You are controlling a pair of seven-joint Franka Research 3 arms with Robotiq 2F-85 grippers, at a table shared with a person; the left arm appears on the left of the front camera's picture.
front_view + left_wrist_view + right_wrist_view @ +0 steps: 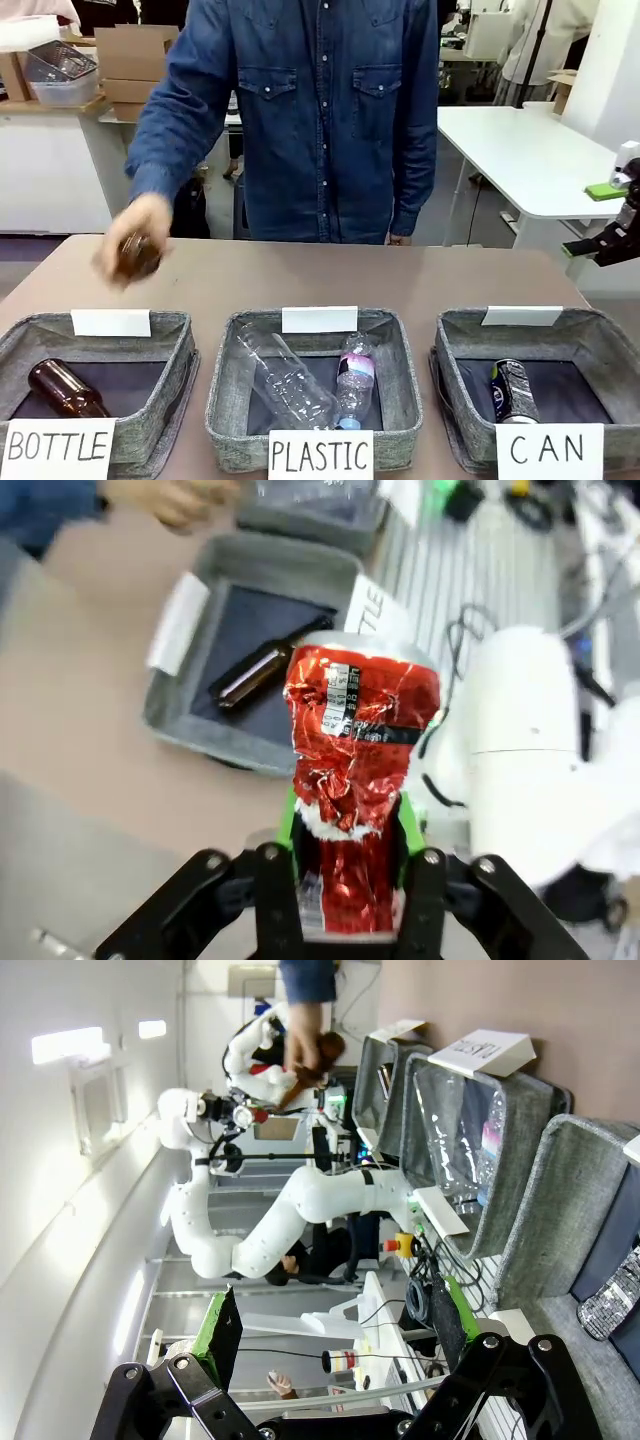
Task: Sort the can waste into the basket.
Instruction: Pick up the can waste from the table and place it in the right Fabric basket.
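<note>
The front camera sits low on the robot's side of the table (400, 275), facing across three baskets toward a person. The left wrist camera looks steeply down past its own fingers (405, 825), close above the left basket (190, 715) holding a brown bottle (265, 670); the front view shares that basket. The right wrist camera is rolled sideways, looking level from beyond the table's right end, its fingers (222, 1330) nearest, along the basket row to the other arm (300, 1205).
</note>
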